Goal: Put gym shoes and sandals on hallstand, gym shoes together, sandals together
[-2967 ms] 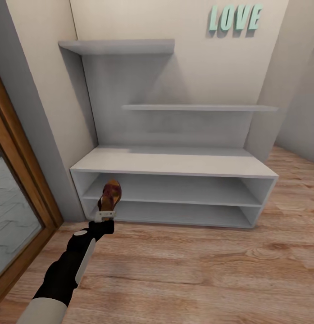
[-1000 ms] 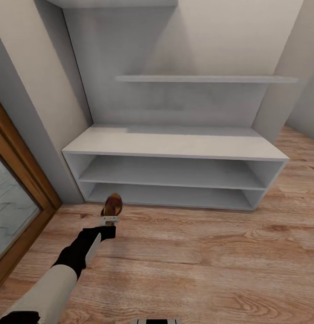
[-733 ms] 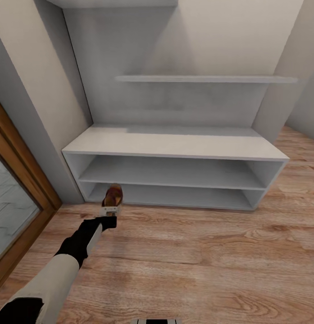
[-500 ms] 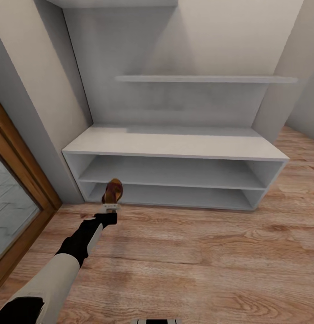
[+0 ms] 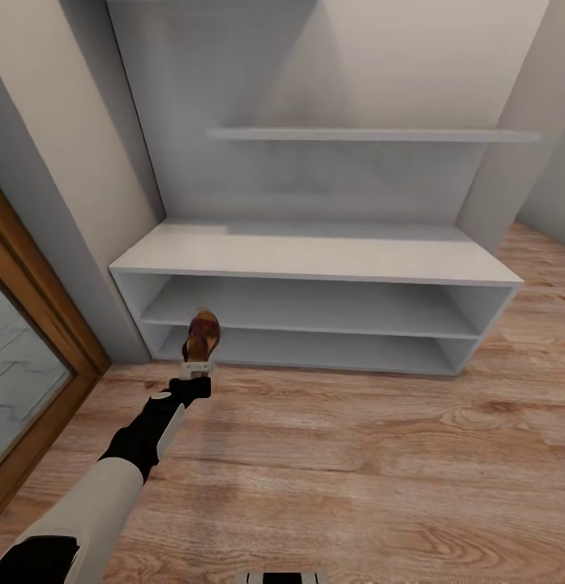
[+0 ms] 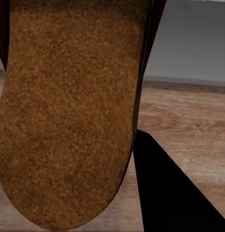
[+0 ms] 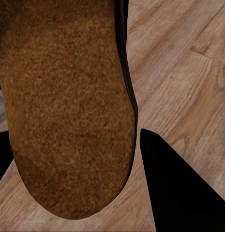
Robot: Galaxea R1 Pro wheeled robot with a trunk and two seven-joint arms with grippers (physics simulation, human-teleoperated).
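One dark brown sandal (image 5: 203,337) with a tan insole is held upright by its heel in my left gripper (image 5: 197,369), just in front of the left end of the hallstand's (image 5: 314,258) lowest opening. Both open shelf levels and the hallstand's top are bare. In the left wrist view the sandal's insole (image 6: 68,111) is pressed against a black finger (image 6: 175,193). A second sandal (image 7: 64,106) is clamped in my right gripper (image 7: 78,183) over the corridor floor (image 7: 189,72), beside a black finger (image 7: 185,188). The gym shoes are out of view.
A wooden door frame with a glass pane (image 5: 39,324) runs along the left, next to the grey wall corner. An upper shelf (image 5: 363,134) projects from the hallstand's back panel. Wood plank floor (image 5: 355,454) stretches in front of the rack and to the right.
The head view has come closer to the hallstand and tilted down. My left arm has stretched forward and lifted the sandal from over the floor up to the rack's lowest opening.
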